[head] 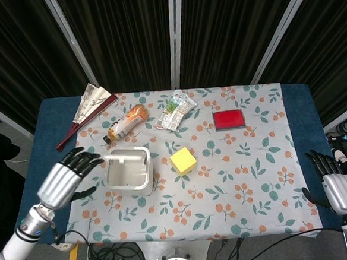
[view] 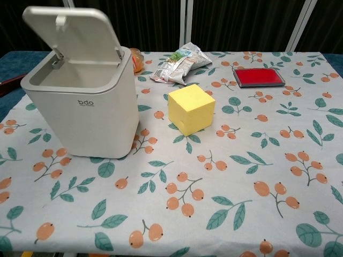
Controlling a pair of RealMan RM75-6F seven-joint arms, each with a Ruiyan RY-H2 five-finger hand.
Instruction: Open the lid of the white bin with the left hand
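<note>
White bin, left of frame: rigid plastic, light; its hinged lid stands raised. Your left robot hand hangs beside it, fingers spread, empty.

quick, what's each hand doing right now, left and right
Left hand: open, holding nothing, beside the white bin, whose lid is up.
Right hand: open, holding nothing, at the table's right edge.

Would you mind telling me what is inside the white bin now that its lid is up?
The white bin shows only bare grey walls; its floor is hidden in the chest view.
</note>
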